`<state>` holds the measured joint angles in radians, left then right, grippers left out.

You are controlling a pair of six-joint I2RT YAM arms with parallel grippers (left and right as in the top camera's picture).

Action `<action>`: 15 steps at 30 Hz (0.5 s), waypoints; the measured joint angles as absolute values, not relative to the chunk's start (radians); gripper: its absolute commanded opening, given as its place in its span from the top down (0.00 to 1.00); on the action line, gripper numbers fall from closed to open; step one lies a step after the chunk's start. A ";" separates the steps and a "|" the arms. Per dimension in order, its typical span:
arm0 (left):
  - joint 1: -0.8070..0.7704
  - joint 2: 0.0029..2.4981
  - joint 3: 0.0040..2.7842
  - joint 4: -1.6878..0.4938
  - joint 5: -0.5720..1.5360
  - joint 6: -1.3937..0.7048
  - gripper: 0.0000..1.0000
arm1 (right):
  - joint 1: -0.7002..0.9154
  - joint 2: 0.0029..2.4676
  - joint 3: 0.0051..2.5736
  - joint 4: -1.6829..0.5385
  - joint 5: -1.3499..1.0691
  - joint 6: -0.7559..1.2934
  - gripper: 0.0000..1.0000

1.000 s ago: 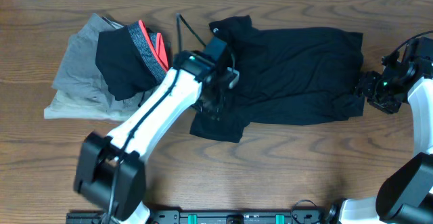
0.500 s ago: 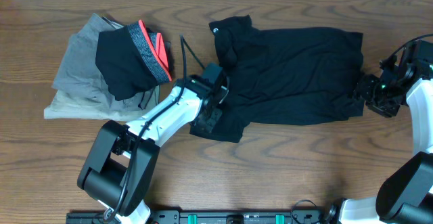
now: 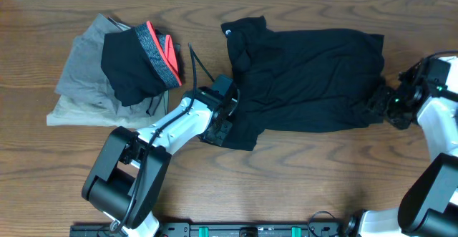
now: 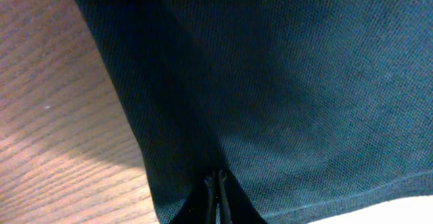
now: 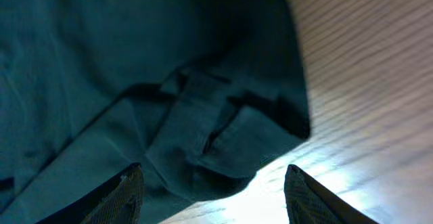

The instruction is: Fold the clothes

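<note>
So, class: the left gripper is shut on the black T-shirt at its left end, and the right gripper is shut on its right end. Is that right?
Not quite. The right gripper is open: the right wrist view shows its fingers apart, either side of the black T-shirt's bunched hem. The left gripper is indeed shut on the left end.

The shirt (image 3: 308,76) was black, short-sleeved and of thin, fine-knit fabric. It lay mostly flat on the table (image 3: 322,172), right of its middle and nearer its far edge. The far sleeve, with a small white mark, pointed to the table's left. The opposite end was bunched, and one sleeve reached toward the near edge.
</note>
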<state>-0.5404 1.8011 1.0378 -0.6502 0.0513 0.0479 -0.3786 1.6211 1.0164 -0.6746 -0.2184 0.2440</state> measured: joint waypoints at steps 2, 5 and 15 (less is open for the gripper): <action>-0.540 1.801 1.038 -0.649 0.051 0.047 0.94 | -0.379 1.621 0.981 -0.638 -0.244 0.253 0.36; -0.540 1.801 1.038 -0.650 0.051 0.047 0.94 | -0.378 1.621 0.936 -0.608 -0.276 0.264 0.36; -0.540 1.801 1.038 -0.650 0.051 0.040 0.94 | -0.371 1.621 0.830 -0.481 -0.327 0.305 0.61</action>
<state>-0.5404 1.8011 1.0378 -0.6498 0.0509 0.0402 -0.3706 1.6211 0.8299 -0.4812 -0.3271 0.3054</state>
